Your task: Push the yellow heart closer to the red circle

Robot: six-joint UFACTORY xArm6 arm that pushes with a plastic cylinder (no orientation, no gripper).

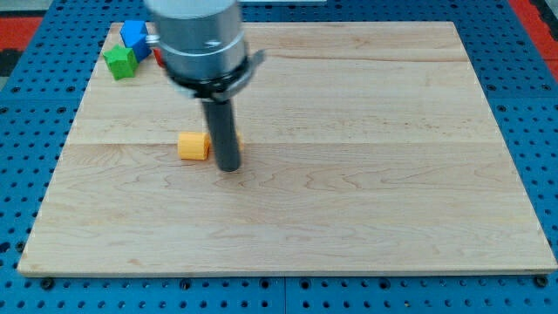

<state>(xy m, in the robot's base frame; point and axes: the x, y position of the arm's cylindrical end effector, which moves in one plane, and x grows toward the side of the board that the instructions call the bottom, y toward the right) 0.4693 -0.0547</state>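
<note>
A yellow block, its heart shape hard to make out, lies on the wooden board left of centre. My tip rests on the board just right of it, close to or touching its right side. A sliver of yellow shows at the rod's right edge. A red block, mostly hidden behind the arm's silver body, sits at the view's top left; its shape cannot be made out.
A green block and a blue block sit in the board's top left corner, next to the red one. The wooden board lies on a blue pegboard surface. The arm's silver body covers part of the top left.
</note>
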